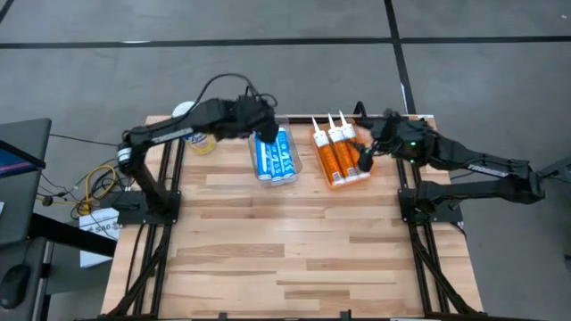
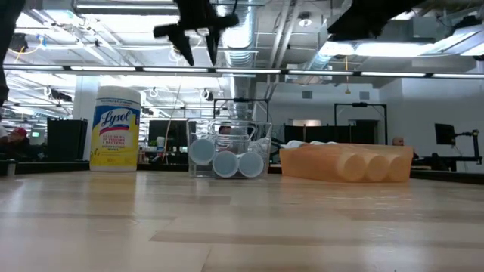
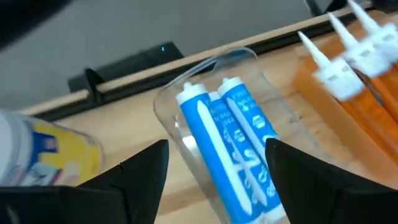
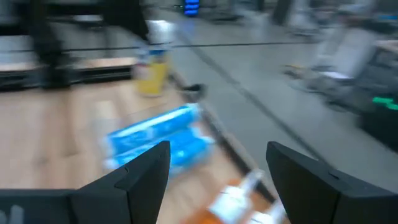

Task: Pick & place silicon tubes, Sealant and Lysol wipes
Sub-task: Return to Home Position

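Lysol wipes (image 1: 202, 141) upright near bench (image 1: 294, 250) far-left corner, left gripper (image 3: 216, 148) fingers apart, empty, above clear bin (image 2: 227, 132) of blue sealant tubes (image 3: 242, 124) at far edge, right gripper (image 4: 217, 149) fingers apart above orange tubes (image 2: 348, 165) alongside

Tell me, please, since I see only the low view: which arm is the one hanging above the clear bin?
Observer: The left one; from above, the left hand is over the clear bin.
Operator: Thank you. What colour are the tubes inside it?
Observer: They are blue sealant tubes, lying side by side.
Operator: And where is the right hand?
Observer: The right hand is above the right edge of the orange tubes, open and empty.
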`<control>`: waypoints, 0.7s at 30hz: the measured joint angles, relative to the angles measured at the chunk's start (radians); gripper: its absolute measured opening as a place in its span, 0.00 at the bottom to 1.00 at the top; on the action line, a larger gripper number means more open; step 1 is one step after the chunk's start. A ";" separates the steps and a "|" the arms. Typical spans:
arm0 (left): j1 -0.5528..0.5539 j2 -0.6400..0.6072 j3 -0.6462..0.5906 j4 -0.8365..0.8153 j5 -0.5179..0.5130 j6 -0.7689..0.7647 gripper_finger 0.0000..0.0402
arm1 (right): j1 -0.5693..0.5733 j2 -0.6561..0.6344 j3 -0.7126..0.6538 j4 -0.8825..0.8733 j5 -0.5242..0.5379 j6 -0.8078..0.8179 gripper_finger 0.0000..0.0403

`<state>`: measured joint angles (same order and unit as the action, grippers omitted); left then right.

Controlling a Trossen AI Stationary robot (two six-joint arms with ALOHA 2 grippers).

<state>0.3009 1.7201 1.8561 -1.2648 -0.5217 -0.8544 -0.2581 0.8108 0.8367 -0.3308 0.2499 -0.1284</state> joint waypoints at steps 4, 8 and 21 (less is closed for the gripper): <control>-0.096 -0.082 -0.080 0.007 -0.093 -0.012 0.65 | -0.019 -0.080 0.000 -0.087 0.121 0.104 0.64; -0.165 -0.173 -0.219 0.084 -0.119 -0.041 0.65 | -0.040 -0.150 0.001 -0.233 -0.012 0.129 0.64; -0.401 -0.513 -0.830 0.696 -0.103 -0.054 0.54 | 0.065 -0.313 0.001 -0.393 -0.304 0.228 0.64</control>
<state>-0.1003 1.2074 1.0265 -0.5686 -0.6243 -0.9080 -0.1927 0.4978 0.8375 -0.7236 -0.0537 0.0997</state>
